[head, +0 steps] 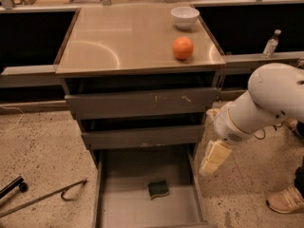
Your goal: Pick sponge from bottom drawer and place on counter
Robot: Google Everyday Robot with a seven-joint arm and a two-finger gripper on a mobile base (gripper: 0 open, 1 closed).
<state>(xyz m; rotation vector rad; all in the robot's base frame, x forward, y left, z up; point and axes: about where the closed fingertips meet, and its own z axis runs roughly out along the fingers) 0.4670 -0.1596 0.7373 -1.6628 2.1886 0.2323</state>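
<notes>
The dark green sponge (158, 189) lies flat on the floor of the open bottom drawer (124, 208), near its middle. The tan counter (123, 37) tops the grey cabinet and bears an orange (183, 48) and a white bowl (185, 17). My gripper (212, 159) hangs from the white arm at the drawer's right side wall, above and to the right of the sponge, pointing down. It holds nothing that I can see.
Two narrower grey drawers (142, 103) stick out slightly above the bottom one. A metal rod and a black handle (40, 197) lie on the speckled floor at left. A person's shoe (285, 199) is at lower right. A water bottle (270, 43) stands on the right ledge.
</notes>
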